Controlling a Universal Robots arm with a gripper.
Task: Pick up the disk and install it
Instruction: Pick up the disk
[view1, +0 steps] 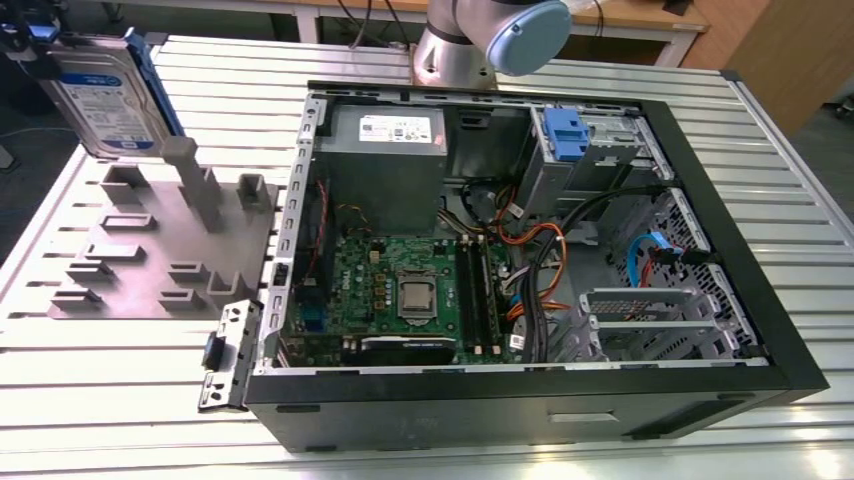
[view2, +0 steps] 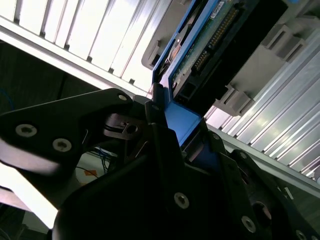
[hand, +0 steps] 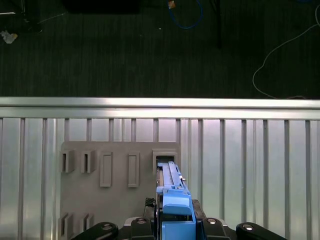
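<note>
**Disk gripped on end above the tray, computer case well to one side**

The gripper (hand: 176, 225) has its fingers (view2: 167, 160) clamped on the blue frame (view2: 182, 125) at the upper end of the disk (view1: 107, 92). In the first wrist view the frame sits squarely between the two fingers, and the disk runs straight away from them toward the worktop (view1: 134, 400). The disk's long axis is therefore upright and in line with the gripper's own axis. Its broad faces stand vertical, and the labelled face (view1: 100, 100) shows in the exterior view. The second wrist view shows the opposite face, with the circuit board (view2: 210, 45) and its connector pins.

Directly beneath the disk lies the grey tray (view1: 134, 260) with its upright posts. The disk's lower end lines up with one slot (hand: 165, 161) of that tray. Its lower edge appears level with the top of the tallest post (view1: 194, 185). It is fully clear of the slot.

The open computer case (view1: 507, 400) lies on the same worktop, well apart from the disk toward the exterior view's right. A blue plastic part (view1: 567, 135) stands in the case's far corner.
</note>
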